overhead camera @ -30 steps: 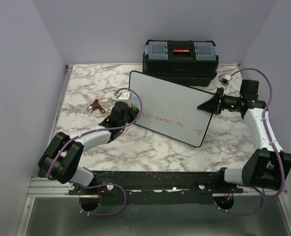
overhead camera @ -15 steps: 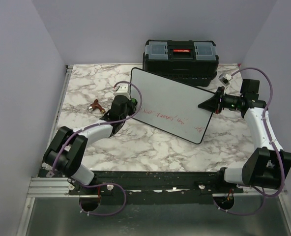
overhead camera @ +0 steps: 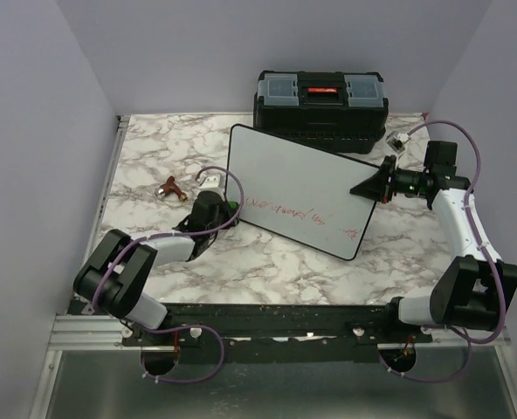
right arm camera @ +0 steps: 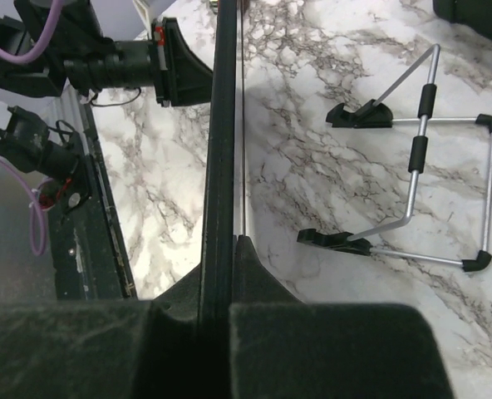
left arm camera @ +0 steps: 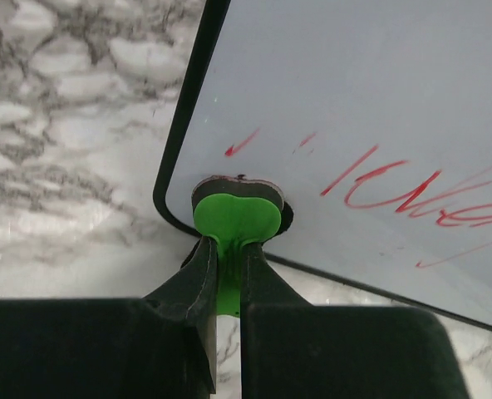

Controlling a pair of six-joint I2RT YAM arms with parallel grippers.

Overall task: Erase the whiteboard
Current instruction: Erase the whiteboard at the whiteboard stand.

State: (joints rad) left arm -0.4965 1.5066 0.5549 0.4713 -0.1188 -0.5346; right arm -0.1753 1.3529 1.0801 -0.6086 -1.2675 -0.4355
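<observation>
L gripper [left arm camera: 222,252]: shut on green eraser [left arm camera: 236,218], pad touching whiteboard [overhead camera: 298,179] at near-left corner, beside red writing. Whiteboard: mid-table [overhead camera: 154,157], tilted. R gripper [overhead camera: 374,186]: clamped on whiteboard's right edge. Toolbox [overhead camera: 320,100]: behind, far edge.

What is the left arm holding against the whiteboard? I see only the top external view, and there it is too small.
Observer: The left gripper has its jaws shut on a green eraser. The eraser's dark pad sits on the corner of the whiteboard.
Operator: Does the right one really grip the board?
Observer: Yes, the right gripper has its jaws closed on the board's edge.
Operator: Is something hidden behind the board?
Observer: A wire stand lies on the marble table there.
</observation>
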